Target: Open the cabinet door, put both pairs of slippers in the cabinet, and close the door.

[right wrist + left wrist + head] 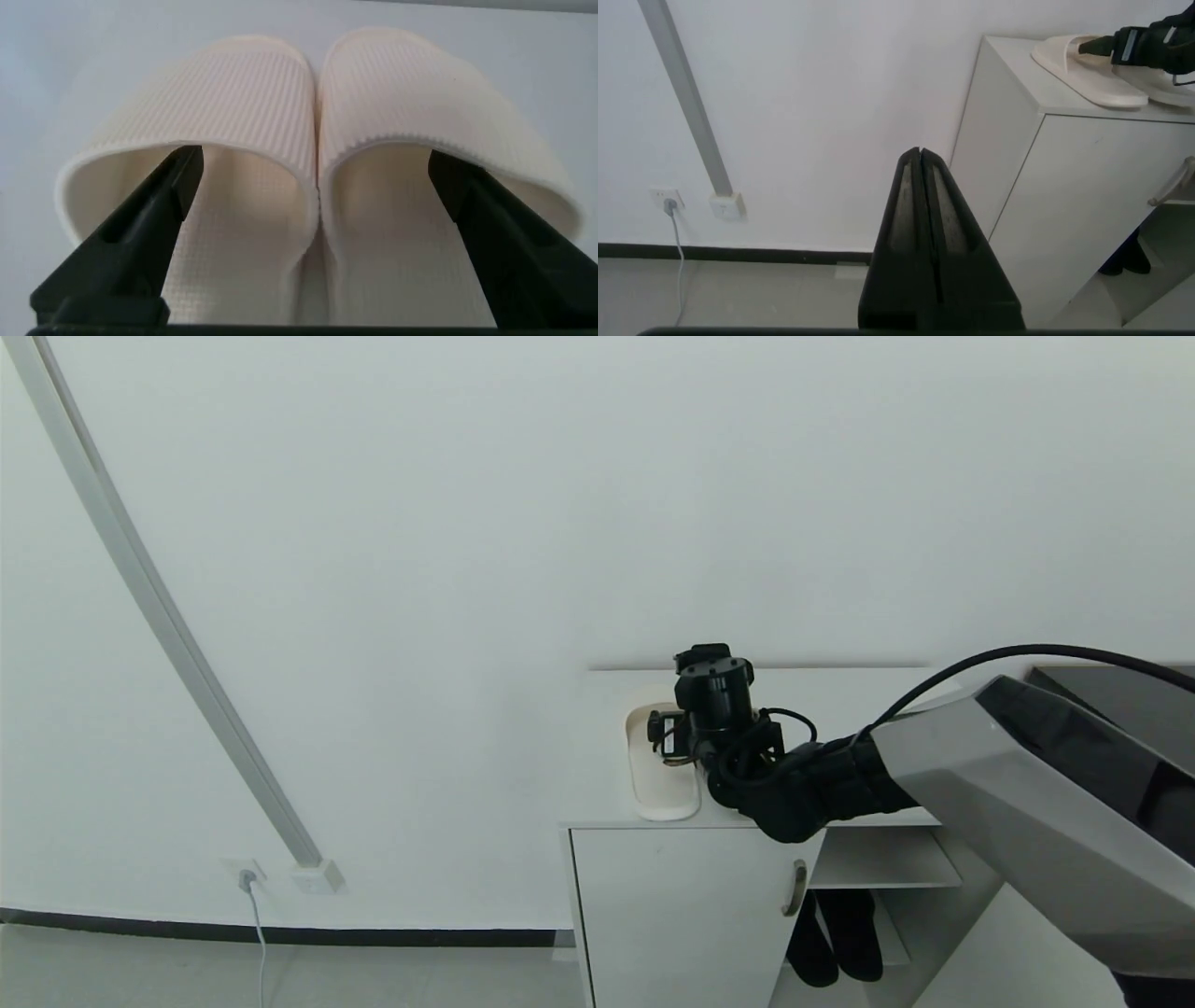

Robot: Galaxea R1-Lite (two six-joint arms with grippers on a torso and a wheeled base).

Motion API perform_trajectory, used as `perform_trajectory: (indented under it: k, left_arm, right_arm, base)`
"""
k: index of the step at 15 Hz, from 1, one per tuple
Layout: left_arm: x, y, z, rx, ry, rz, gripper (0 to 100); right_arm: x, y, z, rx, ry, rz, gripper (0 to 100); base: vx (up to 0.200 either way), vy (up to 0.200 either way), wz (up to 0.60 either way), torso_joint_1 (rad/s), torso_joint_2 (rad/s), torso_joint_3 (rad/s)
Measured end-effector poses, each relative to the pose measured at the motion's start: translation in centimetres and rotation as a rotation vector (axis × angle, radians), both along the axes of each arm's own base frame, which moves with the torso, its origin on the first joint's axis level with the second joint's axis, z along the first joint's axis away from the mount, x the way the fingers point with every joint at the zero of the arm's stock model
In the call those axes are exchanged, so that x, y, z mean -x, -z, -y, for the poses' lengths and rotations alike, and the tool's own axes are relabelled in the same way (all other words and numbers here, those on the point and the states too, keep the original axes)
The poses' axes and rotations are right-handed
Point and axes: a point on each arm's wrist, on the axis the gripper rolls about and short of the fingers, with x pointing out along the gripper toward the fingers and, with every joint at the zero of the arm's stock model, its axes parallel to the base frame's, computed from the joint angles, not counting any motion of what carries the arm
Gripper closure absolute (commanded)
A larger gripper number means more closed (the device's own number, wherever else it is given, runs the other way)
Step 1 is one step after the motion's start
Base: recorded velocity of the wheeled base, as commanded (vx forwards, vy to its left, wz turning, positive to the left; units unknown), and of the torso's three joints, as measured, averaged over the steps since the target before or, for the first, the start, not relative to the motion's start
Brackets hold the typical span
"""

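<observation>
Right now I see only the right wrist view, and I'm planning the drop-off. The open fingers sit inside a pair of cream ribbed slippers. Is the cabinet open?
Observer: Yes. The white cabinet is open on its right side, and its left door is shut.
Operator: Where is the other pair?
Observer: The black slippers are inside, under the shelf.
Operator: And the left arm?
Observer: The left gripper is shut on nothing, off to the robot's left of the cabinet.
</observation>
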Motion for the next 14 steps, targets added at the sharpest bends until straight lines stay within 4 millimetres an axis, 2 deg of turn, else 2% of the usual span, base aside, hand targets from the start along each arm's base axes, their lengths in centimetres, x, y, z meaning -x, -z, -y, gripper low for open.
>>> perform_trajectory:
  k: [1,2,10,14]
  left_arm:
    - [0.0,0.0,0.0,0.0,0.0,0.0,100]
    - [0.0,0.0,0.0,0.0,0.0,0.0,100]
    - [0.0,0.0,0.0,0.002,-0.001,0.0,100]
    - [0.0,0.0,0.0,0.002,-0.002,0.0,100]
  right_arm:
    - [-0.3,0.3,0.0,0.001,0.002,-0.002,0]
    - [-0.5,0.6,0.0,0.003,0.004,-0.004,100]
    - [-0.5,0.9,-0.4,0.011,-0.002,-0.006,100]
    - [0.8,-0.6,-0.1,0.011,-0.05,-0.002,100]
  base:
    - [0.0,0.0,0.0,0.0,0.0,0.0]
    - [0.0,0.0,0.0,0.0,0.0,0.0]
    - [0.0,0.0,0.0,0.0,0.0,0.0]
    - [0.0,0.0,0.0,0.0,0.0,0.0]
